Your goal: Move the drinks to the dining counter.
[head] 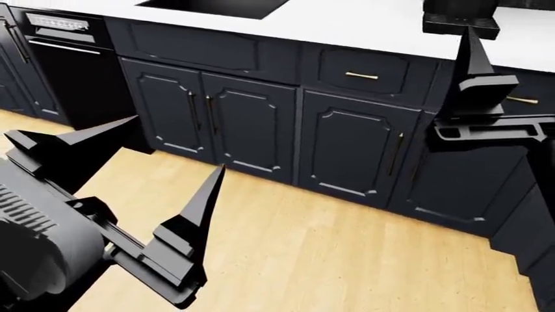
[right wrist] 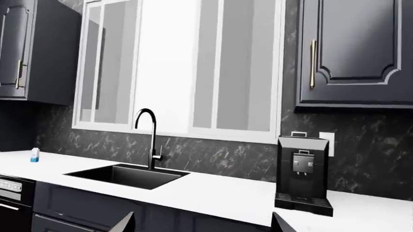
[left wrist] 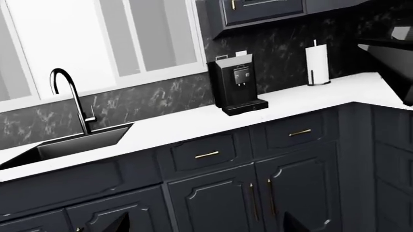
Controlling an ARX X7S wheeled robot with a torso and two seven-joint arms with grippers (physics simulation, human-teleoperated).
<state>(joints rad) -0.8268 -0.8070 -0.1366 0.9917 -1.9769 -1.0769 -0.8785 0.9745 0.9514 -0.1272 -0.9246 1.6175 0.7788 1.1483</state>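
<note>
A small white-and-blue milk carton [right wrist: 34, 154] stands on the white worktop [right wrist: 213, 193] at its far end, well beyond the sink; it shows only in the right wrist view. The cola can, the white bottle and the dining counter are out of view. My left gripper [head: 152, 166] is open and empty, high over the wooden floor in front of the dark cabinets; its fingertips [left wrist: 119, 223] stand wide apart. My right gripper [right wrist: 201, 224] is open and empty, raised at worktop height near the coffee machine; one of its fingers [head: 476, 58] shows in the head view.
The white worktop holds a black sink [right wrist: 125, 175] with a black tap [right wrist: 152, 137], a black coffee machine [left wrist: 235, 87] and a paper towel roll [left wrist: 317, 63]. Dark panelled cabinets [head: 251, 123] stand below, a black appliance [head: 69, 65] at their left. Wooden floor [head: 329, 253] lies in front.
</note>
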